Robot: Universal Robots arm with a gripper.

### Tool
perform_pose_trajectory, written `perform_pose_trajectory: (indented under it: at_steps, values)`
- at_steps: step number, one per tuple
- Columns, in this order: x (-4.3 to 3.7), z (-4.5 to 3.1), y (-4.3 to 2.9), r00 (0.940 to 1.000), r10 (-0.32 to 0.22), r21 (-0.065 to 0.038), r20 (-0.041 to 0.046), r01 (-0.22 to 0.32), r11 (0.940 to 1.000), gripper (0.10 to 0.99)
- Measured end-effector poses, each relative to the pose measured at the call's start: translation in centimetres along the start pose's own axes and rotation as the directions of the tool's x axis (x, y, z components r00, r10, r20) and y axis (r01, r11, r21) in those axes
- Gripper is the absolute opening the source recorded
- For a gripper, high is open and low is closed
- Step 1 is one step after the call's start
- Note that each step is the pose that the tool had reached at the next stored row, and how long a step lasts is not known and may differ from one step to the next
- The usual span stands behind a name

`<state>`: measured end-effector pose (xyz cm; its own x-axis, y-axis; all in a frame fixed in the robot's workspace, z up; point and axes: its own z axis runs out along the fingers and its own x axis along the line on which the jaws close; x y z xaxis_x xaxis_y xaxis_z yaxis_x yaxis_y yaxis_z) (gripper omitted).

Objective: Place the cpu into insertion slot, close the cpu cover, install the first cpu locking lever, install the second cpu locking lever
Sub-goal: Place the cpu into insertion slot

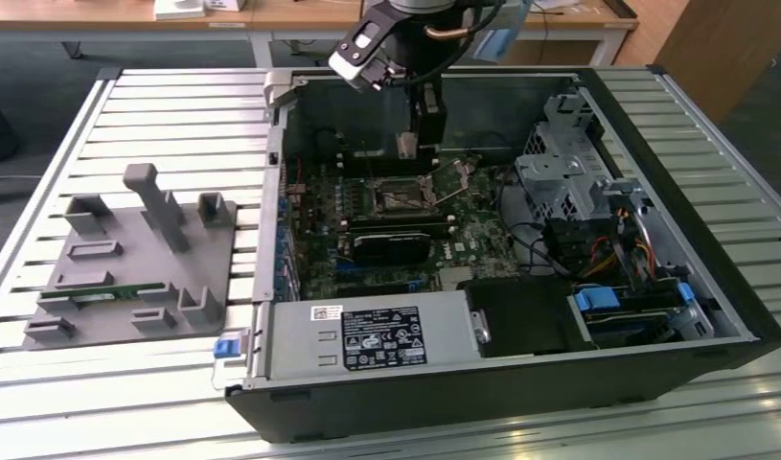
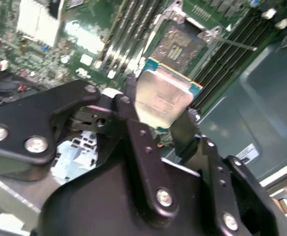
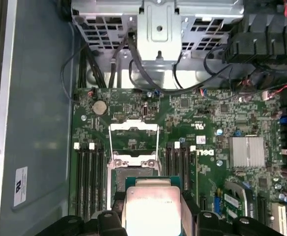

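Inside the open computer case [image 1: 716, 278], the claw [image 1: 420, 144] hangs above the motherboard [image 1: 480, 244], close over the insertion slot [image 1: 397, 196]. In both wrist views its black fingers [image 2: 133, 132] are pinched on the cpu [image 2: 165, 96] [image 3: 150, 201], gripping two opposite edges, with the silver-grey top facing the cameras. The chip is off the board, held just beside the slot [image 3: 133, 174]. The cpu cover [image 3: 133, 129] is swung open, its thin metal frame leaving the slot's centre bare. Rows of memory slots [image 3: 89, 177] flank the slot on both sides. The case rests on a slatted surface [image 1: 172, 115], with a grey fixture [image 1: 134, 259] beside it toward the exterior view's left.
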<state>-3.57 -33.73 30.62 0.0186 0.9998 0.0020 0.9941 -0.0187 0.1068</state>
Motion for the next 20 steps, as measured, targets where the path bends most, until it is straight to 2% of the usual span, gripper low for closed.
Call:
perform_pose_trajectory:
  at_steps: [3, 7, 20]
  values:
    - [0.06, 0.53, -0.06, 1.0000, -0.002, 0.000, -0.0004, 0.002, 1.0000, 0.529]
    - [0.13, 1.02, -0.16, 0.9995, -0.032, 0.000, -0.0036, 0.032, 0.9995, 0.529]
    - [0.42, 3.08, -0.38, 0.9994, -0.034, 0.000, -0.0023, 0.034, 0.9994, 0.529]
